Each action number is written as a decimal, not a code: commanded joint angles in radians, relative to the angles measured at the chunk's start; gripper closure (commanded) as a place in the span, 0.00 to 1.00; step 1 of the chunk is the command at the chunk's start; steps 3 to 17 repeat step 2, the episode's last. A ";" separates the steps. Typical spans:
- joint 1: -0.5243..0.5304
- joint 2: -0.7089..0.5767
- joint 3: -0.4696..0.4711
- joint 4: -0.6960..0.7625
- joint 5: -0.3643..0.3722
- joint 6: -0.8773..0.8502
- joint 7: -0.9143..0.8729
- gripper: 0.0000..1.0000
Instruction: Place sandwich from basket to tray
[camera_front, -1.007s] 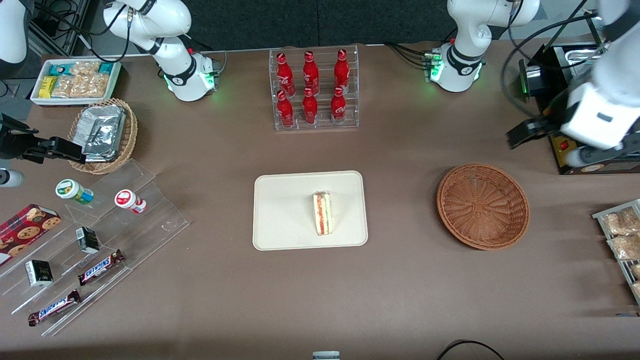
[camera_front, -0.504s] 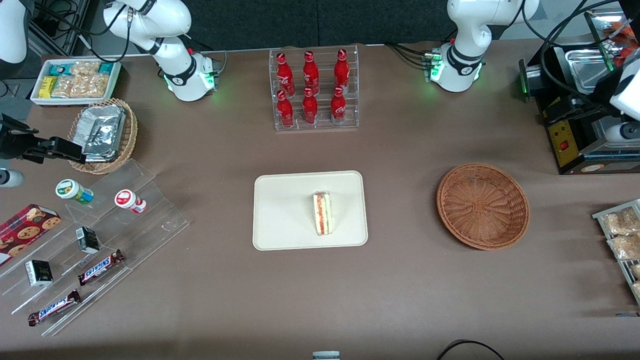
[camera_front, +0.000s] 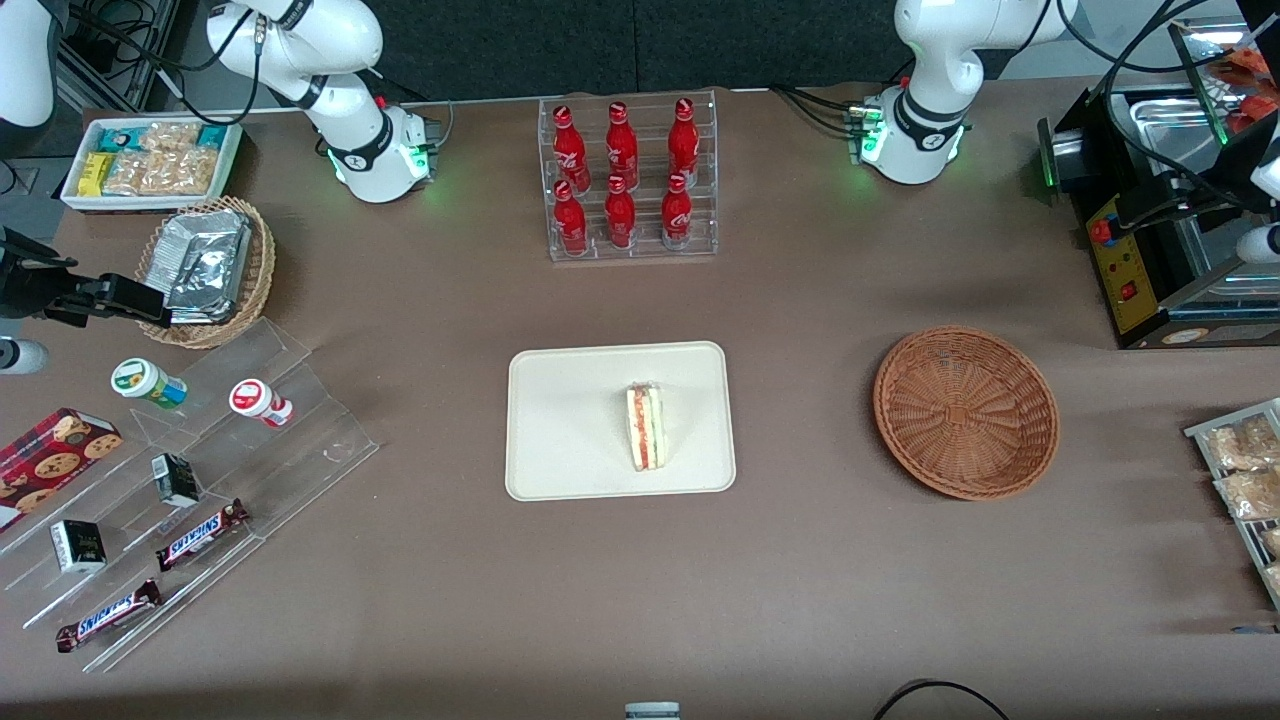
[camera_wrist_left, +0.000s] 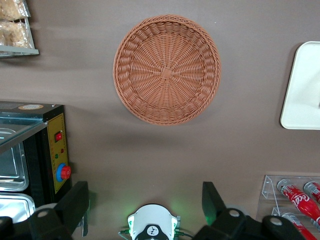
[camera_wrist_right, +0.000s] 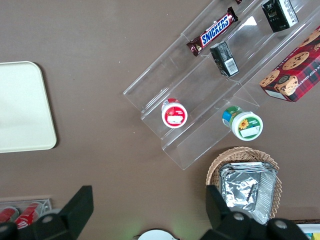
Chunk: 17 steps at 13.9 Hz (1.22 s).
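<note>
Brown tabletop w/ cream tray (camera_front: 560, 420) sitting mid-table, sandwich (camera_front: 646, 428) lying on it, cut edge showing red/green layers. Wicker basket (camera_front: 966, 411) sitting beside tray toward working arm's end, nothing in it. Left gripper (camera_wrist_left: 145, 207) hovering high over the table near that arm's base, fingers (camera_wrist_left: 75, 202) standing wide apart, gripping nothing.
</note>
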 joint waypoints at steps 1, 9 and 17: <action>-0.003 0.011 -0.010 0.018 -0.011 0.002 0.016 0.00; -0.010 0.020 -0.012 0.025 -0.010 0.002 0.006 0.00; -0.010 0.020 -0.012 0.025 -0.010 0.002 0.006 0.00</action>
